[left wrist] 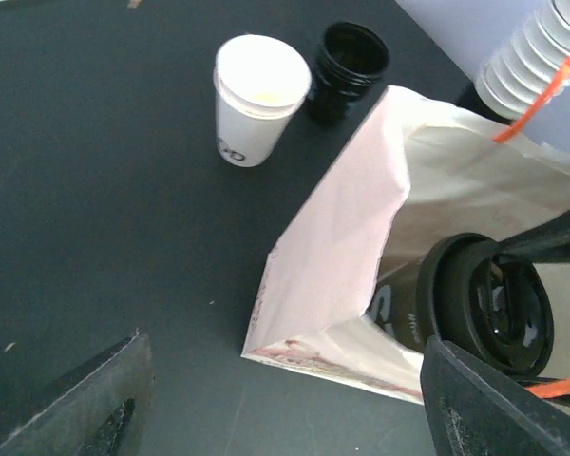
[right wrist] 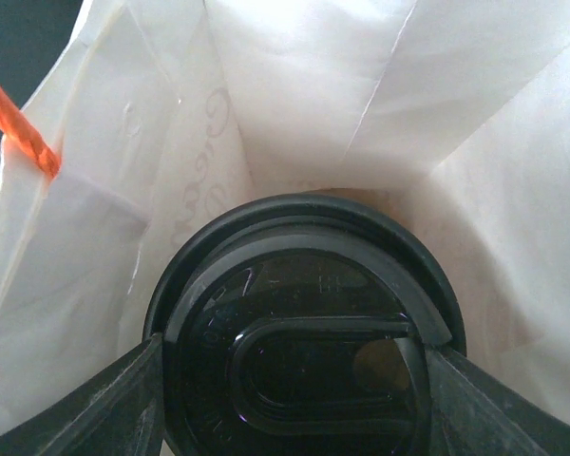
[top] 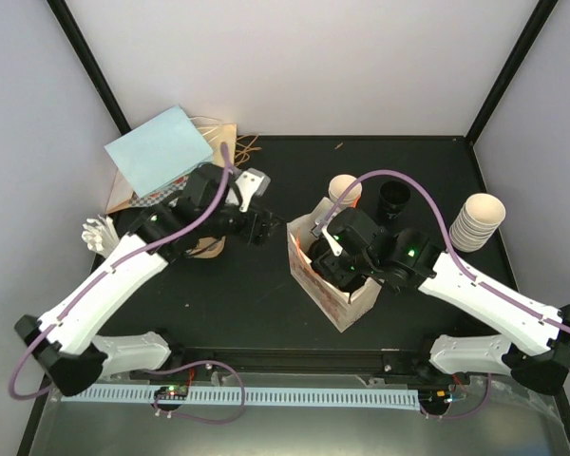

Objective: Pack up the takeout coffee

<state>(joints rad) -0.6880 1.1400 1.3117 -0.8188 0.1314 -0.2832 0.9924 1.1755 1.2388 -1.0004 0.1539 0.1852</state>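
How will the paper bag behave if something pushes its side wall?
The paper bag would probably buckle: its thin walls already crease and bow. It seems light, so it may slide on the smooth table. The lidded cup inside might steady it.

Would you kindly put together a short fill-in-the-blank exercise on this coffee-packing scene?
1. The right jaws grip a lidded cup inside the paper ____.
2. The white cup standing on the table has no ____.
3. The left jaws stand ____, with nothing between them.
Missing words: bag; lid; open.
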